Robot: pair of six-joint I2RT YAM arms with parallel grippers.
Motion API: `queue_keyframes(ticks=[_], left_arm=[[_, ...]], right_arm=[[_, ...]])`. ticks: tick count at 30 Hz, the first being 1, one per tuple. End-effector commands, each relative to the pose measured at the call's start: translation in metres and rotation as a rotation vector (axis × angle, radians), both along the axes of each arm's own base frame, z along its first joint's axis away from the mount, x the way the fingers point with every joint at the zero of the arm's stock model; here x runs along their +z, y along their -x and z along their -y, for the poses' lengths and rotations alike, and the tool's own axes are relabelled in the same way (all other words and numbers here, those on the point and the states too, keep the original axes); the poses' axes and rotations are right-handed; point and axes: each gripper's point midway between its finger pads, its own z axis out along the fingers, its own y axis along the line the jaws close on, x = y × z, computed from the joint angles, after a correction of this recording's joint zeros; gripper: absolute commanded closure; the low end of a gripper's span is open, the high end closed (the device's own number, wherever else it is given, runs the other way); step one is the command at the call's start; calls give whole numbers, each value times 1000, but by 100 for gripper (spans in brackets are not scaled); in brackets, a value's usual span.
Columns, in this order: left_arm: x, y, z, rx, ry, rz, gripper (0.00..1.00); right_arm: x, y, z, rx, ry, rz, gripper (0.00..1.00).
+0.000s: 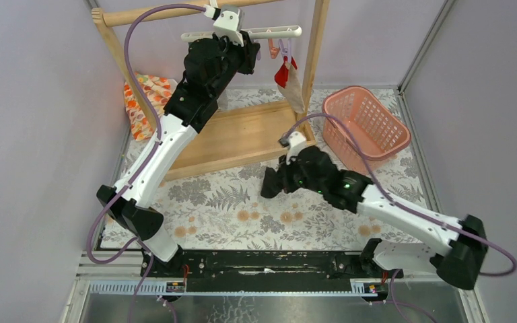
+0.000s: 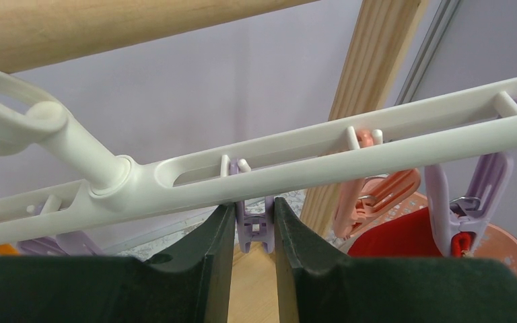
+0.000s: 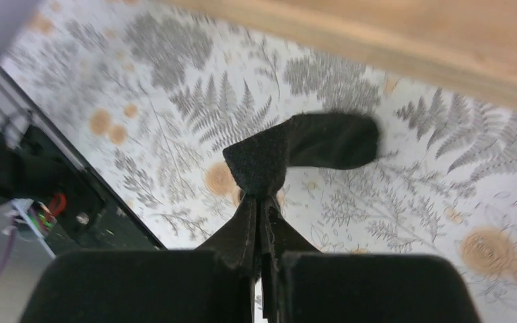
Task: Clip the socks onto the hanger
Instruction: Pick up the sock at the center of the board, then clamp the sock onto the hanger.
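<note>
**One sock hung, one sock in the right jaws**

The tabletop (image 1: 229, 202), covered in a fern print, carries a wooden rack (image 1: 242, 134) that fills its 12 o'clock side. A pink basket (image 1: 367, 121) sits at about 2 o'clock, and a flower-patterned cloth (image 1: 145, 101) lies bunched at 10 o'clock, behind the rack's left post.

The left arm rises from 7 o'clock up to the rack's top rail. The hanger (image 1: 269, 32) hangs there by its hook, at 12 o'clock. The left gripper (image 2: 254, 222) is just under the white bar. Its jaws are narrow, and the pads (image 2: 286, 235) sit against the two sides of a purple clip (image 2: 254, 225) near the middle of the bar.

The right arm reaches in from 4 o'clock, and the right gripper (image 3: 262, 202) hovers low over the print near the centre. Its jaws are pressed together on one end of the black sock (image 3: 323, 141), whose free end bends away toward 1 o'clock in the wrist view.

The beige sock (image 1: 295, 87) hangs at the right end of the hanger, red end uppermost, beside the rack's right post. A second purple clip (image 2: 468, 202) pinches that red end. A pink clip (image 2: 370, 195) hangs between the two purple ones
</note>
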Motion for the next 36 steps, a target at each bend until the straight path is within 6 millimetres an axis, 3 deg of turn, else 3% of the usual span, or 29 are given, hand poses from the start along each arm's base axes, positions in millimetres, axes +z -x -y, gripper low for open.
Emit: queue_keyframes(ticks=[1, 12, 16, 27, 30, 36], left_arm=[[21, 21, 8, -67, 23, 48, 100], [24, 28, 16, -124, 48, 48, 100], [26, 31, 17, -134, 52, 52, 100], [32, 37, 19, -157, 70, 59, 100], [34, 40, 21, -176, 79, 56, 100], [33, 43, 27, -212, 90, 41, 100]], right_arm=[[53, 6, 5, 115, -141, 58, 100], [169, 21, -24, 429, -516, 139, 100], [198, 19, -33, 529, -648, 110, 100], [294, -7, -17, 607, -967, 152, 100], [308, -13, -18, 609, -1024, 155, 100], [313, -41, -19, 553, -1112, 133, 100]])
